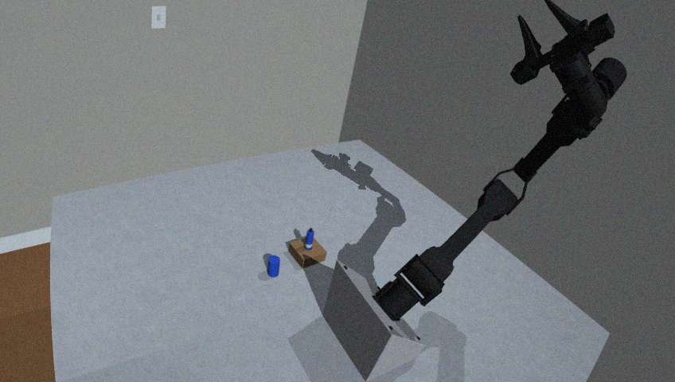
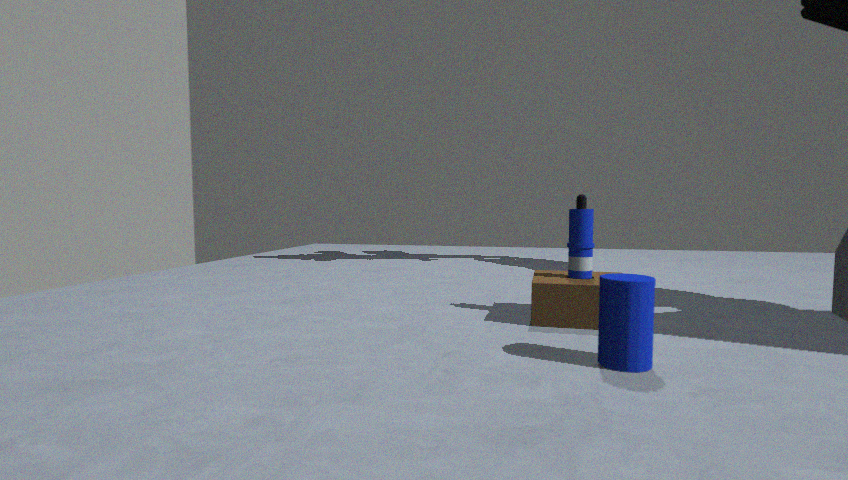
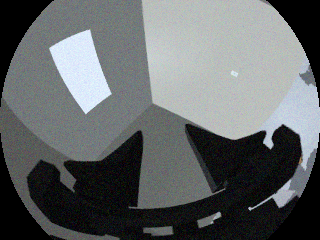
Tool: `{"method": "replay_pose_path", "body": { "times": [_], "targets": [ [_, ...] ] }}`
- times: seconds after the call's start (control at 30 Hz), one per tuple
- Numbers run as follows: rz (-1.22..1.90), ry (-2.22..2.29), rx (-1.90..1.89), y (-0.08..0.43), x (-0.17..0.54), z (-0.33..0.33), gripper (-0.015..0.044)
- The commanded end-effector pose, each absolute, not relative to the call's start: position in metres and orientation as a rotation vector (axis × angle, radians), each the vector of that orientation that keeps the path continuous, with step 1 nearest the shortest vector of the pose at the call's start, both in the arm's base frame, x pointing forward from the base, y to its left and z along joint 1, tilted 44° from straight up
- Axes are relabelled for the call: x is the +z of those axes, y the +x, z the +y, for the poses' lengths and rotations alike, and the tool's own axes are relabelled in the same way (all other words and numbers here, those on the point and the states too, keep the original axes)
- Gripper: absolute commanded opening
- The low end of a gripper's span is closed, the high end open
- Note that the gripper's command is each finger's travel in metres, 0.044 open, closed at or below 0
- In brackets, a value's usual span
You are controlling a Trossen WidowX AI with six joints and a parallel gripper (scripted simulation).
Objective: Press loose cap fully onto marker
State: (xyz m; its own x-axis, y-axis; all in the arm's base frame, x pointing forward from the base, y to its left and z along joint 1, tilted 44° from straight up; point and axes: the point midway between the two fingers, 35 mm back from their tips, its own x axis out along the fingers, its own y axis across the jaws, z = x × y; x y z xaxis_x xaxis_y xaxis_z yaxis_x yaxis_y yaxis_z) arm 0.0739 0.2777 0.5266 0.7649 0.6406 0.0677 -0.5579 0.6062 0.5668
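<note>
The blue marker (image 1: 310,235) (image 2: 581,228) stands upright in the brown holder block (image 1: 319,249) (image 2: 562,304), its black tip bare and upward. The blue cap (image 1: 273,266) (image 2: 626,324) stands upright on the table, a little apart from the block, and hides part of the block in the exterior view. My gripper (image 1: 533,8) (image 3: 163,131) is open and empty, raised high at the upper right of the top view, far from cap and marker. Its fingers point upward, away from the table. The wrist view shows neither cap nor marker between the fingers.
The grey box-shaped base (image 1: 353,317) under the arm stands to the right of the block. The table (image 1: 165,222) (image 2: 238,368) ends at a far edge near the walls. The wrist view shows walls and a bright panel (image 3: 85,72).
</note>
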Motion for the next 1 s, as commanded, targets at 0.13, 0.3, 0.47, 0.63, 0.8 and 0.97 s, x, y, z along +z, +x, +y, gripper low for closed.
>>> {"method": "replay_pose_path", "body": {
  "times": [0.13,0.3,0.47,0.63,0.8,0.97],
  "targets": [
    [0.164,0.293,0.570,0.121,0.459,0.336,0.0247],
    [0.236,0.095,0.454,0.167,0.396,0.359,0.0247],
    [0.341,-0.086,0.326,0.218,0.327,0.362,0.0247],
    [0.472,-0.248,0.211,0.267,0.257,0.348,0.0247],
    [0.629,-0.386,0.103,0.308,0.186,0.318,0.0247],
    [0.822,-0.488,-0.032,0.336,0.118,0.271,0.0247]
  ]
}}
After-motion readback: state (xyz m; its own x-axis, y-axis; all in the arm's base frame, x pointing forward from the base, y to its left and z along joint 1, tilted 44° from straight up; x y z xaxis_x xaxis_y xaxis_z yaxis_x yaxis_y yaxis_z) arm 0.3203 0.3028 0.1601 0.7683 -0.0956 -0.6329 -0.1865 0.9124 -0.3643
